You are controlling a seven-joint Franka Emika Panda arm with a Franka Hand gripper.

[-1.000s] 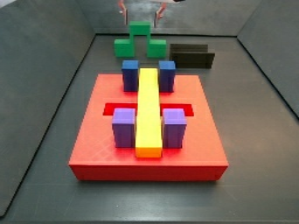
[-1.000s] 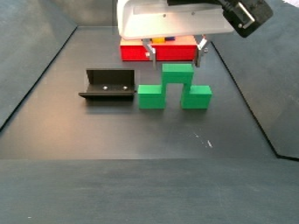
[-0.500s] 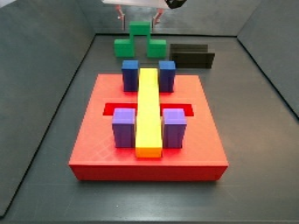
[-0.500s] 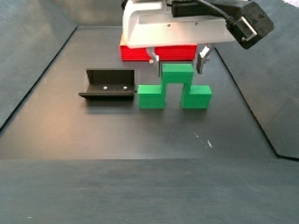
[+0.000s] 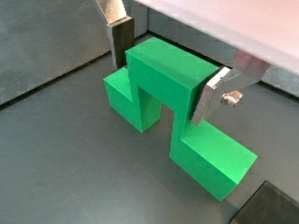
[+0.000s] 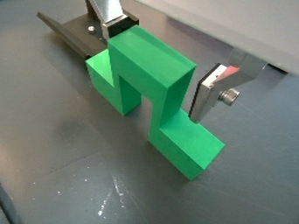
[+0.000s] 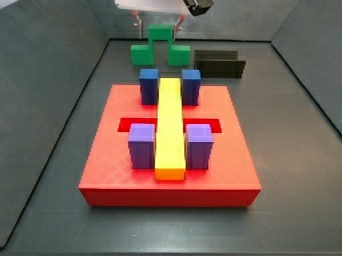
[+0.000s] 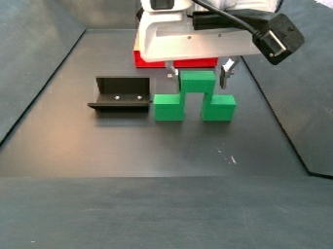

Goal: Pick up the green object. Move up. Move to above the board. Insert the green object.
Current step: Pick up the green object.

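Note:
The green object [image 8: 196, 92] stands on the dark floor with its raised middle cube up. It shows in both wrist views [image 5: 163, 74] [image 6: 140, 61] and at the far end in a side view [image 7: 160, 45]. My gripper [image 8: 200, 73] is low over it, and its fingers [image 5: 118, 44] straddle the middle cube with a small gap on one side, open. The gripper shows in both wrist views [image 5: 163, 83] [image 6: 159, 68]. The red board [image 7: 107, 160] bears a yellow bar [image 7: 170, 125] and blue and purple posts. It lies apart from the piece, partly hidden behind the gripper [image 8: 150, 58].
The fixture [image 8: 120, 95], a dark L-shaped bracket, stands on the floor beside the green object and also shows in a side view [image 7: 221, 65] and a wrist view [image 6: 70, 31]. Grey walls slope up around the floor.
My gripper has come down over the green object, so the fingers now flank its middle cube. The green object and the board have not moved.

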